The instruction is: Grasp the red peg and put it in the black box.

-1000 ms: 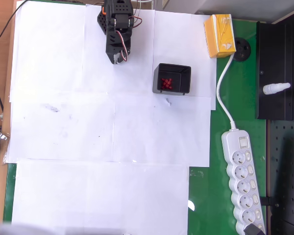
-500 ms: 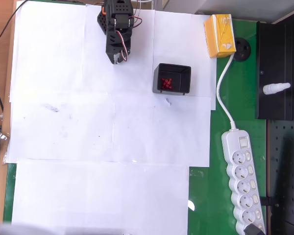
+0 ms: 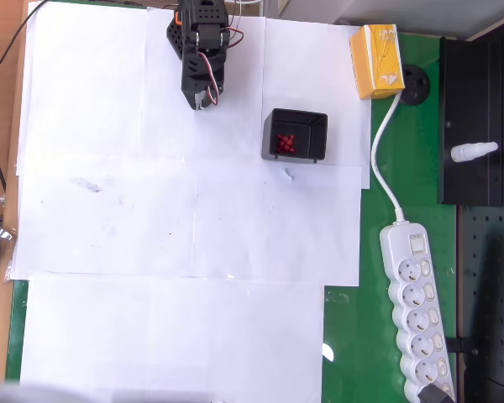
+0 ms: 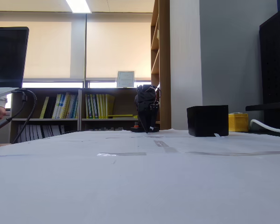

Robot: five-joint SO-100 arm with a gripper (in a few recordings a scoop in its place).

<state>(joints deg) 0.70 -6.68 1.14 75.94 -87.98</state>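
In the overhead view the gripper (image 3: 201, 102) hangs folded at the top of the white paper sheets (image 3: 151, 218), its tip pointing down the picture, and its jaws look closed together with nothing between them, though they are small and dark, so this is not certain. The black box (image 3: 295, 134) sits on the paper to the right of the gripper and a little lower, well apart from it, with a cluster of red pegs (image 3: 286, 143) lying on its floor; which of them is the task's red peg cannot be told, and no single peg lies loose on the paper. The paper covers a green table (image 3: 403, 185), where a yellow carton (image 3: 376, 60) stands above and to the right of the box, and a white power strip (image 3: 416, 311) with its cable runs down the right side next to a black pegboard panel (image 3: 479, 126). In the fixed view the arm (image 4: 146, 112) and the box (image 4: 207, 120) stand far off on the table, in front of bookshelves (image 4: 79, 108) and bright blinds (image 4: 79, 46); the box's inside is hidden from this low angle
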